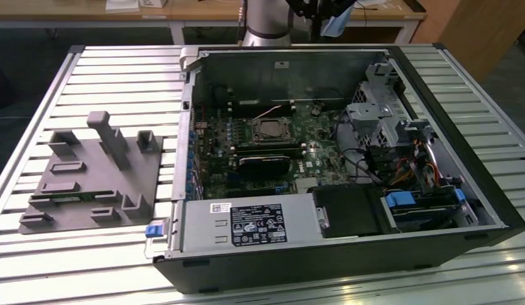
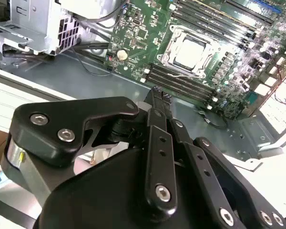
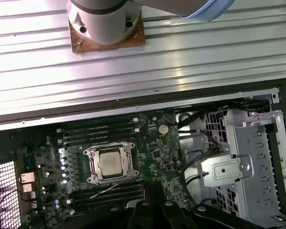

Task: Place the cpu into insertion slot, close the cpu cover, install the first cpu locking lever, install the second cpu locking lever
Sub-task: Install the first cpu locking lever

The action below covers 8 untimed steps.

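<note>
Claw point(image 2: 158, 93) clenched empty, hanging clear; below it the cpu point(image 3: 109, 163) lies seated, cpu cover point(image 3: 109, 149) folded down to pin it

Ribbed aluminium tabletop point(image 1: 110, 70), bright glare on the slats along the near edge. Behind it, light wooden desk point(image 1: 76, 16) on white legs point(image 1: 175, 33). Wooden cabinet side point(image 1: 478, 28) at the exterior view's right. Dark floor point(image 1: 25, 57) between table and desk.

silver-grey cpu point(image 3: 109, 163), green circuit board point(image 3: 157, 148), black end effector point(image 2: 160, 94), silver ribbed table point(image 1: 118, 70)
</note>
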Tool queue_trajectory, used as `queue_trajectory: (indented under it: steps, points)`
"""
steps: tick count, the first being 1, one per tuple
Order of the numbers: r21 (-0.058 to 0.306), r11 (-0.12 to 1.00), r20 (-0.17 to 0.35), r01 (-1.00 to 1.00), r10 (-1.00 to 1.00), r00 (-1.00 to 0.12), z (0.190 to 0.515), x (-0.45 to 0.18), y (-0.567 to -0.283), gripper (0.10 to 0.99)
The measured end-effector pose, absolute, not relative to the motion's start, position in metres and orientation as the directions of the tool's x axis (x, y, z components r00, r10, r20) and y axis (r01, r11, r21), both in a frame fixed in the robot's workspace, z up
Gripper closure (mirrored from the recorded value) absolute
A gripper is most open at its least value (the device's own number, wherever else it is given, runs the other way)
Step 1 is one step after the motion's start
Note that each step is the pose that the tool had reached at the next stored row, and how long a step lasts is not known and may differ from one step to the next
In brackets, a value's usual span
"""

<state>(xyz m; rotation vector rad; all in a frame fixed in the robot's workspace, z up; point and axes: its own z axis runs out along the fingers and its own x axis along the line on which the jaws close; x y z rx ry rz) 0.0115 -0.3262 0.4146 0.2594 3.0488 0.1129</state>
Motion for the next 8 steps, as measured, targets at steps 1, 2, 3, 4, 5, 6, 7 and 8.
queue_trajectory:
  steps: [1, 2, 3, 4, 5, 6, 7, 8]
  points:
    - [0.080, 0.983, -0.073, 0.165, 0.171, -0.983, 0.4143, 0.0115, -0.3262, 0.980]
    - [0.080, 0.983, -0.073, 0.165, 0.171, -0.983, 0.4139, 0.0115, -0.3262, 0.980]
    - [0.080, 0.983, -0.073, 0.165, 0.171, -0.983, 0.4135, 0.0115, -0.3262, 0.980]
    - [0.080, 0.983, -0.073, 0.165, 0.171, -0.983, 0.4131, 0.0115, -0.3262, 0.980]
    - [0.080, 0.983, -0.073, 0.165, 0.171, -0.983, 0.4126, 0.0115, -0.3262, 0.980]
    - [0.080, 0.983, -0.073, 0.165, 0.171, -0.983, 0.4122, 0.0115, -0.3262, 0.980]
    - [0.080, 0.983, -0.073, 0.165, 0.171, -0.983, 0.4117, 0.0115, -0.3262, 0.980]
    - [0.080, 0.983, -0.073, 0.165, 0.171, -0.983, 0.4113, 0.0115, -0.3262, 0.980]
